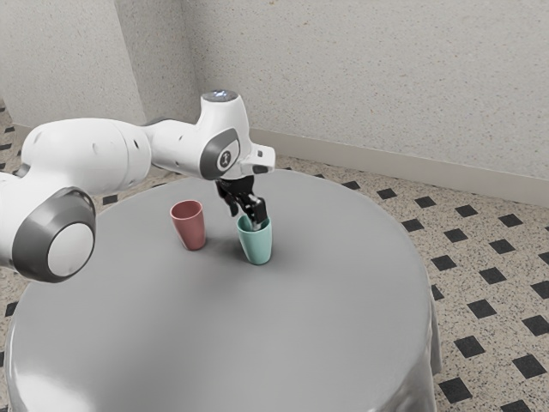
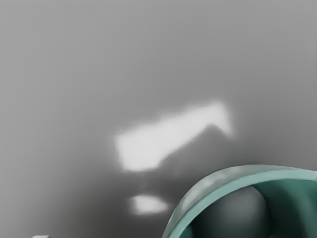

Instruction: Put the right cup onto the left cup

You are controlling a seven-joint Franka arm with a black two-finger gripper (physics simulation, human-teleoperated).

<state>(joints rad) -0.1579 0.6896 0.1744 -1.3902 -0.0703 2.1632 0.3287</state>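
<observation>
Though apart — fingers (image 1: 259, 212) at teal cup (image 1: 256, 246).

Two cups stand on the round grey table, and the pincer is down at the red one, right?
Wrong cup: in the exterior view the pincer is down at the teal cup, not the red cup. Both stand on the grey table.

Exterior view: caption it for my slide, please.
Black gripper at the tapered teal cup, tapered red cup standing apart, both cups on the round grey table.
</observation>
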